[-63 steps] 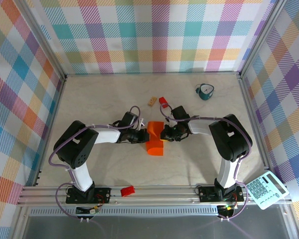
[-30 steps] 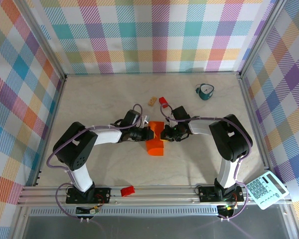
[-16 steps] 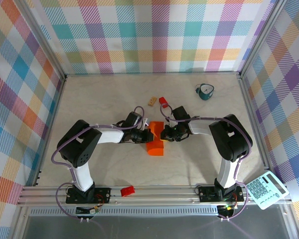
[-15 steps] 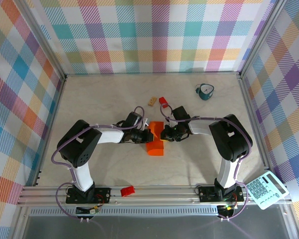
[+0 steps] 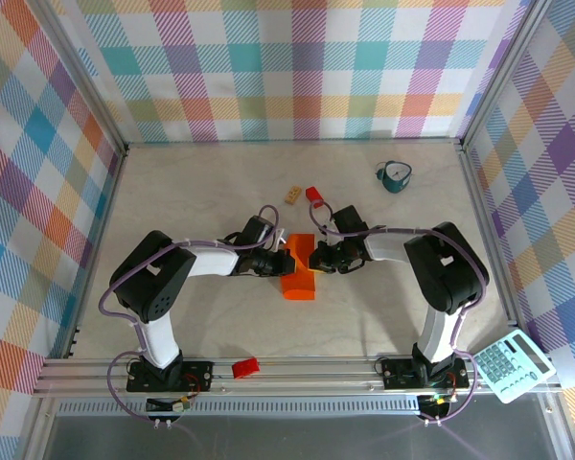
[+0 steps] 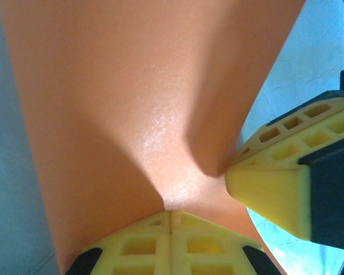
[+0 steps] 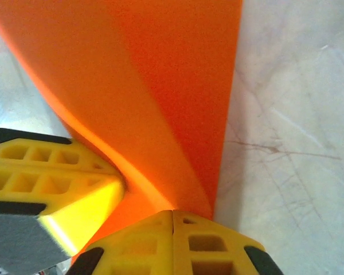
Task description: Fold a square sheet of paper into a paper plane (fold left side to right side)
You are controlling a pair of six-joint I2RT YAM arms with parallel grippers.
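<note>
Two things sit nearest, along the metal rail (image 5: pixel 307 369) at the table's front edge. A near red block (image 5: pixel 244 367) lies between the arm bases, closer to the left one, and a tilted calculator (image 5: pixel 511 364) sits off at the right corner.

Beyond the rail, on the pale marbled table (image 5: pixel 192 192), both arms bend inward and meet near the middle. There lies the square sheet of paper (image 5: pixel 300 275), bright orange and folded to a narrower shape. Its near part arches up in an open bend and its far part rises between the grippers. The left gripper (image 5: pixel 287 261) reaches it from the left and the right gripper (image 5: pixel 313 257) from the right, the two just beside each other.

In the left wrist view, that gripper's yellow fingers (image 6: pixel 137 246) are pressed together with no gap. Their tips rest against the orange surface, which bulges into a soft ridge just beyond. The other gripper's yellow finger touches the paper at the right.

In the right wrist view, its own fingers (image 7: pixel 206 246) are likewise closed flat, tips at the paper's lower edge. A raised fold runs away from there, and the left gripper's finger lies against it at lower left. Whether either closed pair has a layer of paper caught in its seam, I cannot tell.

Farther back, well apart from the paper, a tan block (image 5: pixel 292 195) and a far red block (image 5: pixel 312 194) lie just beside each other. A teal cup (image 5: pixel 395 175) stands to their right. Checked walls (image 5: pixel 287 67) close in the table on three sides.
</note>
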